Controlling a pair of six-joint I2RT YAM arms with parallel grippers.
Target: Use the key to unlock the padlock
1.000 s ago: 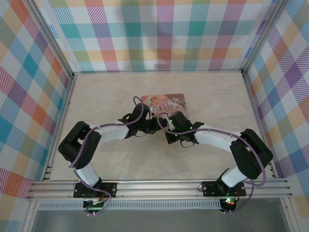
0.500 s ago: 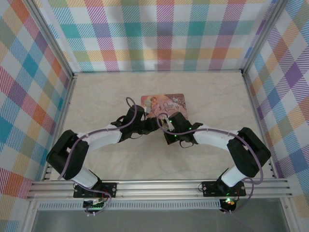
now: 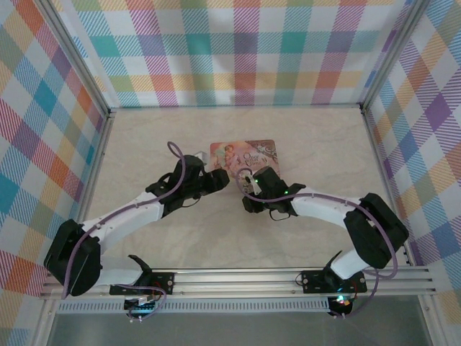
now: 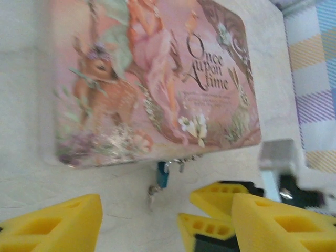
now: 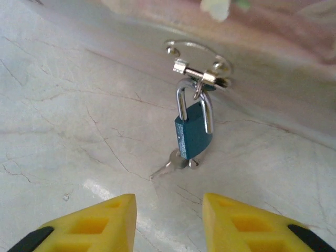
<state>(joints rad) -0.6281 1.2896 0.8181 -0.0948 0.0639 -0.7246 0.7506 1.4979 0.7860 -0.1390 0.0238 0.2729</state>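
The padlock (image 5: 193, 135) is small and dark teal. Its thin metal shackle hangs through the clasp (image 5: 202, 76) on the near edge of the pink tin (image 3: 245, 153), and its body rests on the table. A small silver key (image 5: 170, 165) lies on the table touching the padlock's bottom end; I cannot tell whether it sits in the keyhole. My right gripper (image 5: 170, 223) is open just short of the key, with nothing between its fingers. My left gripper (image 4: 168, 231) is open too, wide and empty, with the padlock (image 4: 163, 175) and key (image 4: 153, 193) ahead of it. The right gripper's yellow fingers (image 4: 220, 197) show beside them.
The pink illustrated tin (image 4: 152, 79) lies flat in the middle of the marble-look table (image 3: 324, 144). Checked walls with metal rails (image 3: 94, 180) close in three sides. Both grippers (image 3: 222, 180) (image 3: 247, 179) sit close together at the tin's near edge.
The left arm has drawn back and risen, its elbow dropping toward the near left, and its jaws have widened. The right gripper has gone from shut to open. The tin has not moved.
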